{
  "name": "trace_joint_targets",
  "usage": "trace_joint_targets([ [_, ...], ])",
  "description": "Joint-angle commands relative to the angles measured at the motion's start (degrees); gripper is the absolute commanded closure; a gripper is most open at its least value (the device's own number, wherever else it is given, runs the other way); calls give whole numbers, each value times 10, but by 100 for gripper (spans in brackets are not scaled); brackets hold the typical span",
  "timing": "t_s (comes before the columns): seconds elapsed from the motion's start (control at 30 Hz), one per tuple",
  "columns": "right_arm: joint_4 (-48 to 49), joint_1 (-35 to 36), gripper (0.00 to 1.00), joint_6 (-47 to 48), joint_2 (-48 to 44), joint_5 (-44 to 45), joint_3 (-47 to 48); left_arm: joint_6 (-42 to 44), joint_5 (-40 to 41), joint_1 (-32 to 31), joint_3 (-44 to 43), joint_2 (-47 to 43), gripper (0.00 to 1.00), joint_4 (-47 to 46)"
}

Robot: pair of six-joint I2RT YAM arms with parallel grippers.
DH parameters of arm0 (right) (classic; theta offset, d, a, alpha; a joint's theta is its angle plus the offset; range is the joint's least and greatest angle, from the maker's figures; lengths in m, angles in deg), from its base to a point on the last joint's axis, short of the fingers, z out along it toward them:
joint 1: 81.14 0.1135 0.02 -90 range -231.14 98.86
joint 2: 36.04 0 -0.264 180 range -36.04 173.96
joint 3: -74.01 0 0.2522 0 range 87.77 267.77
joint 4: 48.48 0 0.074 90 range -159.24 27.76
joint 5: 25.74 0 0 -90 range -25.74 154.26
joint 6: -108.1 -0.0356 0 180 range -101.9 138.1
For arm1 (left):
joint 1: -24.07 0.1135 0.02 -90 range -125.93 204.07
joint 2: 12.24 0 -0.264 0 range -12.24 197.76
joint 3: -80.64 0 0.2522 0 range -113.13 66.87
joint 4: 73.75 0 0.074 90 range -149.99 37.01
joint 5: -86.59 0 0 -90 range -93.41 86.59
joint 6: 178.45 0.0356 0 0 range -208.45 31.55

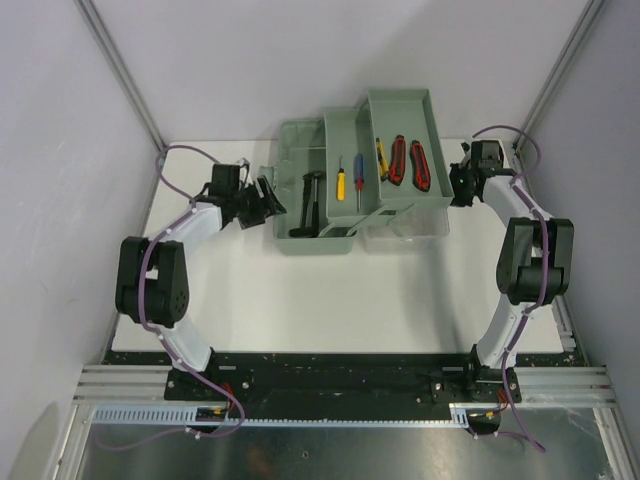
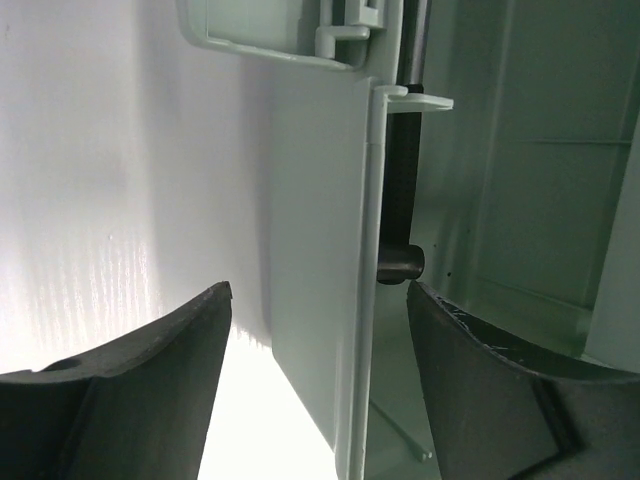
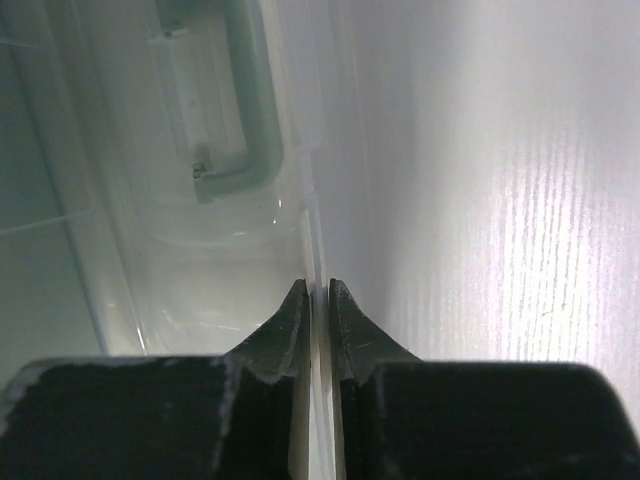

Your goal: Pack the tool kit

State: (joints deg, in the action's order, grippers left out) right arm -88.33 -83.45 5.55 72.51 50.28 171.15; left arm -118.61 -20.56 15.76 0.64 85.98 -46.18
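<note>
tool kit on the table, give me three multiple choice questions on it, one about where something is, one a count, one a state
1. Where does the hammer lie?
A) in the left section of the tool kit
B) in the raised right tray
C) in the middle tray

2. How many red-and-black tools lie in the right tray?
A) none
B) two
C) five

3. What state is the right gripper in?
A) wide open
B) shut on the edge of the clear lid
C) shut on the hammer

Answers:
1. A: the top view shows the hammer lying inside the left section of the tool kit.
2. B: two red-and-black tools lie side by side in the right tray.
3. B: in the right wrist view, the right gripper has its fingers pinched on the thin edge of the clear lid.
</note>
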Motion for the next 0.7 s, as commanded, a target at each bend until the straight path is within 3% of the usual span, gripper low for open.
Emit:
trace_joint_targets([
  [0.0,14,-1,96,-13,-41,65,3,-15,-30,4,-24,9,27,-25],
  [0.27,-33,31,100,12,-75,122,103,-35,-91,2,-23,14,40,-51],
  [0.67,-160,128,100,102,-10,292,334,-49,-101,-11,5,4,46,-70],
])
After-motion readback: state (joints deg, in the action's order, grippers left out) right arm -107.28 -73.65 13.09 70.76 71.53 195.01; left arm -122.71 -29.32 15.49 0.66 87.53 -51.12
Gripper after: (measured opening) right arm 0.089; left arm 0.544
